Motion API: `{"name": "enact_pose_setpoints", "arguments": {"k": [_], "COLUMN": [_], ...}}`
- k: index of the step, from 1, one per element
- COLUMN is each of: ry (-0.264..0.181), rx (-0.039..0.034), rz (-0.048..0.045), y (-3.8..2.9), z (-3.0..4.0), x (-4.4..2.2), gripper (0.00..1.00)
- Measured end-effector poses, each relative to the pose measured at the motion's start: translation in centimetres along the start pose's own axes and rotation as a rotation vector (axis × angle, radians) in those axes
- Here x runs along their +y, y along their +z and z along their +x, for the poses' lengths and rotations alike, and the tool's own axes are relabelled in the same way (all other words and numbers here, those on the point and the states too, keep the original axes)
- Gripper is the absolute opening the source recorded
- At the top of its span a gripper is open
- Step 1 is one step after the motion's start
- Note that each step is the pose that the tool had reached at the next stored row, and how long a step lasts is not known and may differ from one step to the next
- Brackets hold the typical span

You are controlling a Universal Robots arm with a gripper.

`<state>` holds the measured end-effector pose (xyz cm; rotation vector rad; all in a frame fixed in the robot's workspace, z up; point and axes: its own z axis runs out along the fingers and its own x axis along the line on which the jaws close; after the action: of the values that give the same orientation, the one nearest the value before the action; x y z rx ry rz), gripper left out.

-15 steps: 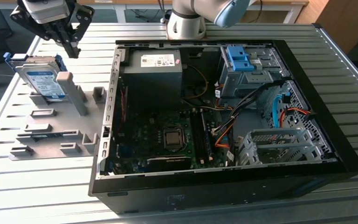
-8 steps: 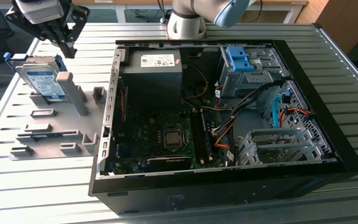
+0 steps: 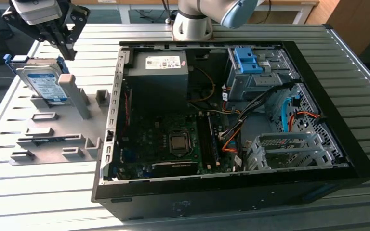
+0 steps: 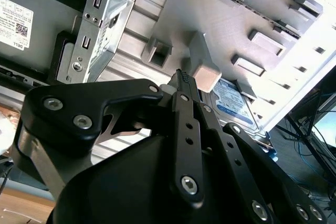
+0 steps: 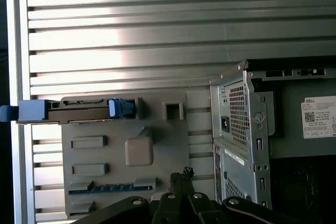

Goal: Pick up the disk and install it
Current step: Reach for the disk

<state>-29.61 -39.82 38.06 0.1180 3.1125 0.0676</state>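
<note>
Both of my jaws are sitting closed tip to tip and gripping nothing. My gripper (image 5: pixel 181 174) is hovering over the grey fixture (image 5: pixel 173 129), close above its blunt upright post (image 5: pixel 139 151) and touching neither.

Just past that post the disk (image 5: pixel 79 109) is standing on its short end in a slot of the fixture, showing me its thin top side. Its blue rails (image 5: pixel 123 107) are clipped along the edges.

I am judging it to be a stiff metal slab, fairly heavy for its bulk, with smooth faces that could slide between pads. It is also a part that is not going to forgive a knock or a drop. The plastic rails are likely to flex, so I am favouring a pinch across the two broad faces. That hold belongs near the middle of the exposed top edge, on the metal body.

Farther off, the open computer case (image 3: pixel 204 202) is lying on the slatted table (image 3: pixel 44 202). A dark power supply (image 3: pixel 159 79) and a bare blue bracket (image 3: pixel 246 60) are sitting inside it.
</note>
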Motion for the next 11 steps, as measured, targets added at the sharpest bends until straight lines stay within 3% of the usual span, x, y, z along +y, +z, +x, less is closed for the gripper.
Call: {"name": "enact_pose_setpoints", "arguments": {"k": [11], "ry": [0.0], "rx": [0.0], "rz": [0.0], "y": [0.0], "z": [0.08], "x": [0.0], "gripper": [0.11]}}
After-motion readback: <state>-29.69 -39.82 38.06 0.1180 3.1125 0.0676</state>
